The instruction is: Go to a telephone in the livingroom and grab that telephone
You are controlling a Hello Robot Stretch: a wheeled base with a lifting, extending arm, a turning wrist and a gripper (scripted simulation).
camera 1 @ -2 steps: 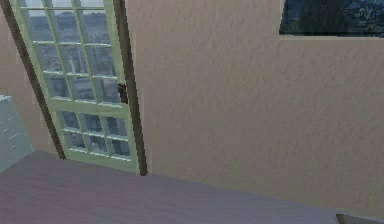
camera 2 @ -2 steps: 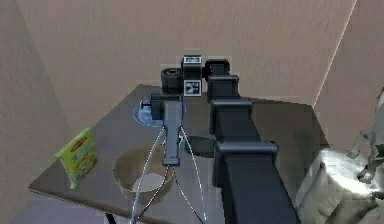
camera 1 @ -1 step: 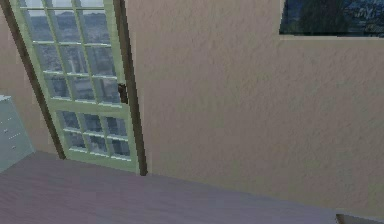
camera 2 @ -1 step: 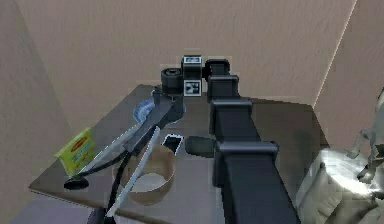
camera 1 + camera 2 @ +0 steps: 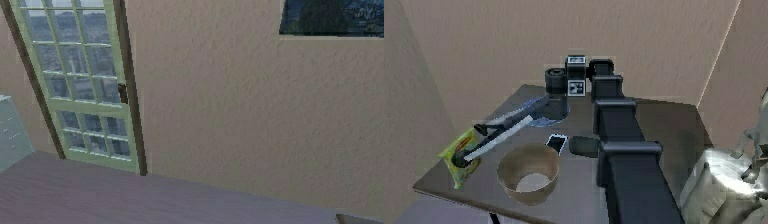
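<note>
Gripper [image 5: 552, 88]: positioned over the dark table [image 5: 674, 115]. Whether it holds anything cannot be told, since items lie on the tabletop at its far end.

Probable telephone: a small dark slab [image 5: 556, 144] lying flat, short of the gripper, back toward the robot and just beside the arm [image 5: 619, 125].

Expect a light, rigid, smooth body (slippery faces, possibly fragile). Take hold across the narrow edges, not the flat faces.

A brown bowl lies farther back from the gripper and a yellow-green packet [image 5: 462, 152] right at its fingertips; avoid both.
</note>
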